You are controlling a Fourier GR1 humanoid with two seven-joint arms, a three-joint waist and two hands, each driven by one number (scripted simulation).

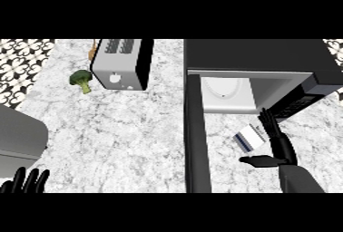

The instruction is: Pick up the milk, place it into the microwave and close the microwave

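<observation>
A white and blue milk carton (249,137) lies on the counter in front of the microwave's open mouth. My right hand (278,147) is just right of the carton, fingers straight and pointing away, thumb stretched out below the carton; I cannot tell if it touches. The black microwave (261,54) stands at the back right with its light cavity (231,93) showing. Its door (196,136) is swung open toward me, a dark band left of the carton. My left hand (25,181) rests open at the lower left edge.
A silver toaster (122,63) stands at the back, left of the microwave. A broccoli floret (81,80) lies to the toaster's left. A grey rounded object (20,136) sits at the left edge. Patterned tiles border the marble counter (127,136).
</observation>
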